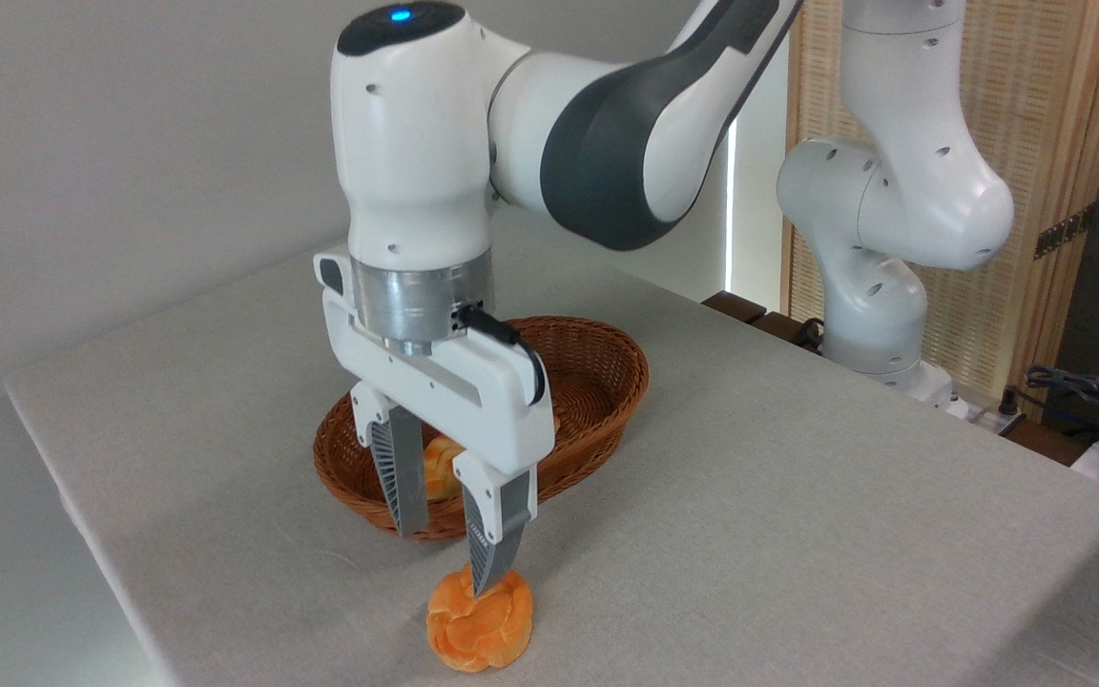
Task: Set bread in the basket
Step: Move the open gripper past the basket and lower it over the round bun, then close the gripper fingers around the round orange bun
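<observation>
Nearest you sits the bread (479,620) — a small round orange-golden bun with a knotted top, resting on the grey table (798,515) just under and slightly in front of the claw (452,555). Your claw hangs with its two ribbed fingers apart and nothing between them; the nearer fingertip (492,563) overlaps the bun's back edge in this view, though you cannot tell whether it touches or only hovers ahead of it. Behind the claw, partly hidden by it, lies the basket (597,382), oval brown wicker with low sloping sides; a paler piece of bread (442,465) shows inside it between the fingers.

Expect the bun to be light, and likely soft or springy rather than stiff — a hard squeeze could dent it or pop it sideways. Its lobed surface looks matt, so slipping is probably a small worry. You would do best to straddle it across the widest part of its round body, fingers low on opposite flanks, not pinching the knots on top. From here the claw seems to sit a little behind the bun's middle, so you would bring it forward before closing gently
</observation>
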`<state>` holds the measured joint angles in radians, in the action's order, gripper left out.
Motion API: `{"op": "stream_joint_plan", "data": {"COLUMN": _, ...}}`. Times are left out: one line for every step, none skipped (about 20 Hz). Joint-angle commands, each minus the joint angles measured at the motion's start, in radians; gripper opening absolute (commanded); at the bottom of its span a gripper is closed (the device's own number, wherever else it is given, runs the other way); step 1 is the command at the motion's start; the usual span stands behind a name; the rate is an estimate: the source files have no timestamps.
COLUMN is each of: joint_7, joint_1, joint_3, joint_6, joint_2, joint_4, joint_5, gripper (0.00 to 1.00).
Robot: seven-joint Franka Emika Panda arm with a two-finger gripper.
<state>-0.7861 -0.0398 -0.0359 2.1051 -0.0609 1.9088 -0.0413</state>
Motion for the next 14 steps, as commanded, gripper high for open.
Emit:
{"op": "stream_joint_plan", "data": {"joint_7": -0.016, "joint_1": 0.001, "joint_3": -0.005, "joint_6": 0.03, "joint_2": -0.01, "joint_4": 0.018, "joint_5": 0.008, "gripper": 1.0}}
{"op": "stream_joint_plan", "data": {"joint_7": -0.016, "joint_1": 0.001, "joint_3": -0.005, "joint_6": 0.03, "joint_2": -0.01, "joint_4": 0.021, "joint_5": 0.008, "gripper": 1.0}}
{"op": "stream_joint_plan", "data": {"joint_7": -0.018, "joint_1": 0.001, "joint_3": -0.005, "joint_6": 0.032, "joint_2": -0.011, "joint_4": 0.024, "joint_5": 0.009, "gripper": 1.0}}
{"op": "stream_joint_plan", "data": {"joint_7": -0.018, "joint_1": 0.003, "joint_3": -0.005, "joint_6": 0.032, "joint_2": -0.011, "joint_4": 0.026, "joint_5": 0.011, "gripper": 1.0}}
{"op": "stream_joint_plan", "data": {"joint_7": -0.018, "joint_1": 0.001, "joint_3": -0.005, "joint_6": 0.035, "joint_2": -0.014, "joint_4": 0.032, "joint_5": 0.015, "gripper": 1.0}}
{"op": "stream_joint_plan", "data": {"joint_7": -0.016, "joint_1": 0.003, "joint_3": -0.005, "joint_6": 0.042, "joint_2": -0.019, "joint_4": 0.036, "joint_5": 0.027, "gripper": 1.0}}
{"op": "stream_joint_plan", "data": {"joint_7": -0.016, "joint_1": 0.003, "joint_3": -0.005, "joint_6": 0.062, "joint_2": -0.019, "joint_4": 0.045, "joint_5": 0.037, "gripper": 1.0}}
{"op": "stream_joint_plan", "data": {"joint_7": -0.016, "joint_1": 0.003, "joint_3": -0.005, "joint_6": 0.078, "joint_2": -0.019, "joint_4": 0.056, "joint_5": 0.044, "gripper": 1.0}}
{"op": "stream_joint_plan", "data": {"joint_7": -0.016, "joint_1": 0.003, "joint_3": -0.005, "joint_6": 0.088, "joint_2": -0.019, "joint_4": 0.062, "joint_5": 0.047, "gripper": 1.0}}
{"op": "stream_joint_plan", "data": {"joint_7": -0.016, "joint_1": 0.003, "joint_3": -0.005, "joint_6": 0.095, "joint_2": -0.02, "joint_4": 0.067, "joint_5": 0.049, "gripper": 1.0}}
{"op": "stream_joint_plan", "data": {"joint_7": -0.016, "joint_1": 0.001, "joint_3": -0.005, "joint_6": 0.104, "joint_2": -0.022, "joint_4": 0.073, "joint_5": 0.049, "gripper": 1.0}}
{"op": "stream_joint_plan", "data": {"joint_7": -0.016, "joint_1": 0.003, "joint_3": -0.004, "joint_6": 0.107, "joint_2": -0.022, "joint_4": 0.078, "joint_5": 0.049, "gripper": 1.0}}
{"op": "stream_joint_plan", "data": {"joint_7": -0.016, "joint_1": 0.003, "joint_3": -0.005, "joint_6": 0.111, "joint_2": -0.022, "joint_4": 0.081, "joint_5": 0.049, "gripper": 1.0}}
{"op": "stream_joint_plan", "data": {"joint_7": -0.016, "joint_1": 0.003, "joint_3": -0.004, "joint_6": 0.112, "joint_2": -0.022, "joint_4": 0.081, "joint_5": 0.049, "gripper": 1.0}}
